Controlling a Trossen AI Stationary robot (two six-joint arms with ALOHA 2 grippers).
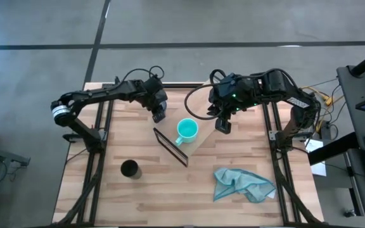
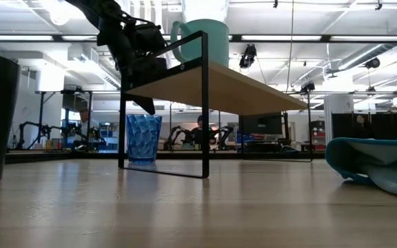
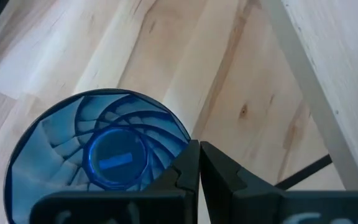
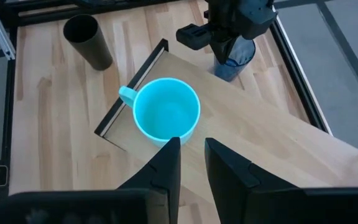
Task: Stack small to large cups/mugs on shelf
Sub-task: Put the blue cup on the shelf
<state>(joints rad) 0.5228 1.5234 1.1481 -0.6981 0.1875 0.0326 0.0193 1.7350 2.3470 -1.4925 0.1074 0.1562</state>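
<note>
Teal mug (image 1: 187, 130) upright on shelf (image 4: 272, 134); blue tumbler (image 2: 143, 138) beside it, black cup (image 1: 130, 168) apart.

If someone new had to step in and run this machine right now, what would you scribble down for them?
Left pincer: fingers together, poised over the rim of the blue tumbler, which stands on the table beside the shelf. I cannot tell whether it grips the rim.
Right pincer: slightly open, empty, hanging above the teal mug.
Done: the teal mug stands upright on the shelf.
Left: the tumbler and the black cup are not on the shelf; the black cup stands alone on the table, far from both arms. A teal cloth lies off to one side.
</note>
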